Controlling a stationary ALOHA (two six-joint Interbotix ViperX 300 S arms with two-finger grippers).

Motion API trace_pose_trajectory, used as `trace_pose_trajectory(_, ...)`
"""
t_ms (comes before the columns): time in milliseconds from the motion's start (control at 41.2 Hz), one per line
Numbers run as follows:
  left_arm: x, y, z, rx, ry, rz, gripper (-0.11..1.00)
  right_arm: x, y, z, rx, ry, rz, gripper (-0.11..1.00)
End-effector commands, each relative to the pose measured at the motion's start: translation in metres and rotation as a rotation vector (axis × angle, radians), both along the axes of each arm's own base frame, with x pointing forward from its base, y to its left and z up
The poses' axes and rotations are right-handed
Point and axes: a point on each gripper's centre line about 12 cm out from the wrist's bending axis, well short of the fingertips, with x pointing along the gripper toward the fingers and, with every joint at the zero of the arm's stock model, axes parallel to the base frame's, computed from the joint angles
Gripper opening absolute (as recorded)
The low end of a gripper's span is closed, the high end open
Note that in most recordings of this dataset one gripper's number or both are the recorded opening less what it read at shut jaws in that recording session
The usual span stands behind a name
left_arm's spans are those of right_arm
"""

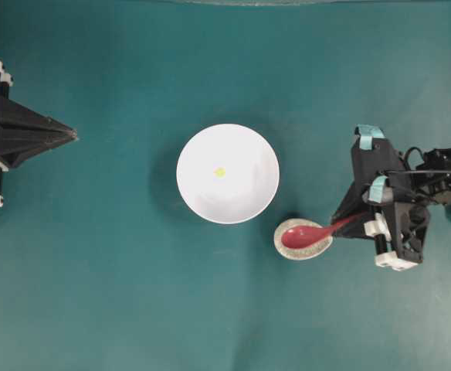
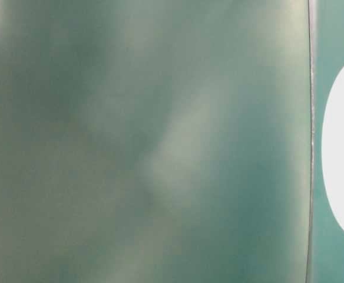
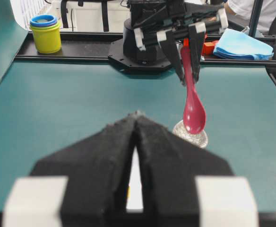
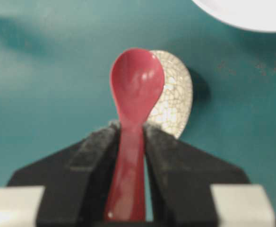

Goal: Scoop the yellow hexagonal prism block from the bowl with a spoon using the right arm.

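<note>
Item: spoon [image 1: 306, 234], glossy red-pink. Gripped by its handle in the right hand [image 1: 354, 222], whose fingers [image 4: 162, 153] press on either side of the stem. From the left wrist view the scoop hangs clear above the spoon rest [image 1: 303, 249], a small speckled oval dish, so it appears lifted off rather than lying in it. In the overhead view both sit lower right of centre.

Item: block [image 1: 219, 171], tiny, bright yellow. Lies alone on the floor of the bowl [image 1: 249, 148], slightly left of the bowl's middle. Nothing touches it.

Item: bowl, large, plain white, at the centre of the green bench [image 1: 117, 294]. Near the spoon rest, not touching it.

Item: left hand [image 1: 72, 137], middle left edge of the overhead view, fingers pinched to a point, holding nothing, well apart from the bowl.

Progress, as judged: the pick-up of the spoon looks done. Left to do: carry the scoop over the rim, slide it under the block, and lift the block out. The spoon is not yet over the bowl.

Background, left wrist view: yellow cup stack [image 3: 46, 34] with a blue top at upper left; blue cloth [image 3: 242, 45] at upper right.

Writing: no brand, label or lettering can be read on any item. The table-level view is a blur of green with a white edge at right.
</note>
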Motion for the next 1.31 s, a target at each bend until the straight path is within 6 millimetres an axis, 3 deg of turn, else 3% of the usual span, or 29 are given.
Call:
trace_pose_trajectory(0,0.003,0.0,0.01,0.004,-0.023,0.001,0.03,0.003,0.001,0.001,-0.001,-0.02,-0.005,0.24)
trace_pose_trajectory(315,0.003,0.0,0.01,0.004,-0.023,0.001,0.03,0.006,0.001,-0.021,-0.029,0.053,0.008,0.24)
trace_pose_trajectory(921,0.003,0.0,0.009,0.004,-0.021,0.001,0.03,0.0,0.001,-0.018,-0.027,0.068,0.02,0.24)
trace_pose_trajectory(1285,0.003,0.0,0.01,0.004,-0.021,0.001,0.03,-0.001,0.001,-0.017,-0.025,0.064,0.019,0.47)
